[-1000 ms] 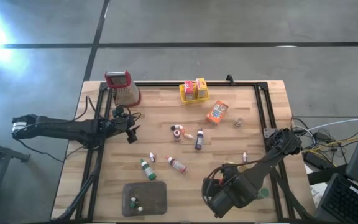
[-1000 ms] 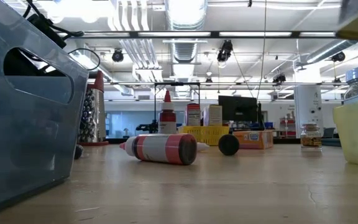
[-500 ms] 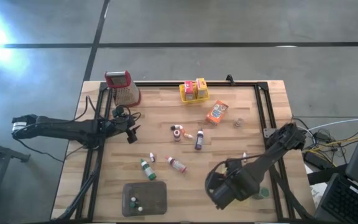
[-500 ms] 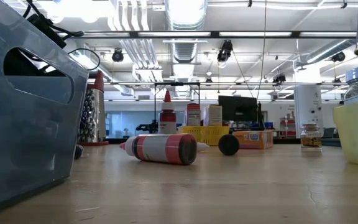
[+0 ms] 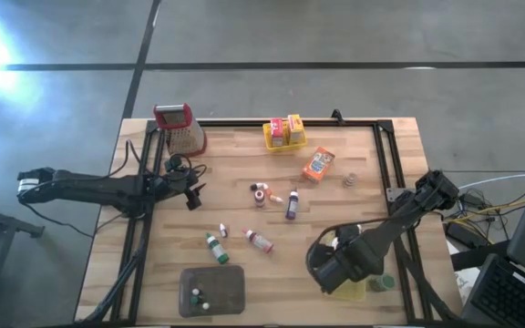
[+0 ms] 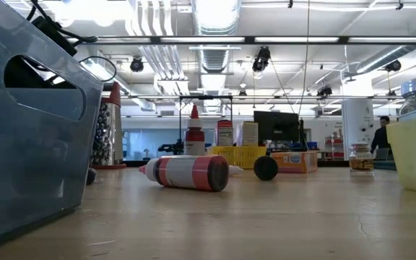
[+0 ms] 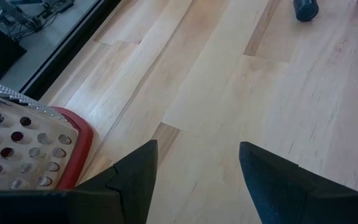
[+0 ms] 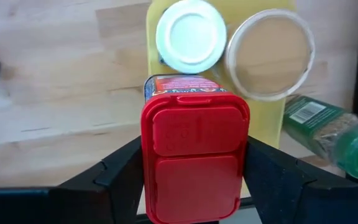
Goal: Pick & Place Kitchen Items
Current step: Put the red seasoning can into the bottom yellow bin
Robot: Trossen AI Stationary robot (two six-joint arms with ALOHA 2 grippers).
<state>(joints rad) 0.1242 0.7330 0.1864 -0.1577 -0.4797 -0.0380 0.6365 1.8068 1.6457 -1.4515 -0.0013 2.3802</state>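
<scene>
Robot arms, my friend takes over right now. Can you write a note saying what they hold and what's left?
Right gripper: shut on a red-lidded tin, above the yellow basket at the table's near right, which holds two jars.
Left gripper: open, empty, waiting near the grater.
Done: two bottles in the grey tray; boxes in the far yellow basket.
Left: an orange box and several small bottles mid-table.

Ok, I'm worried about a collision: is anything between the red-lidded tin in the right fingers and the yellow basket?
Yes, jars are in the way. The right gripper holds the red-lidded tin over the yellow basket, but a white-lidded jar and a tan-lidded jar already stand inside it; the tin hides the rest.
</scene>
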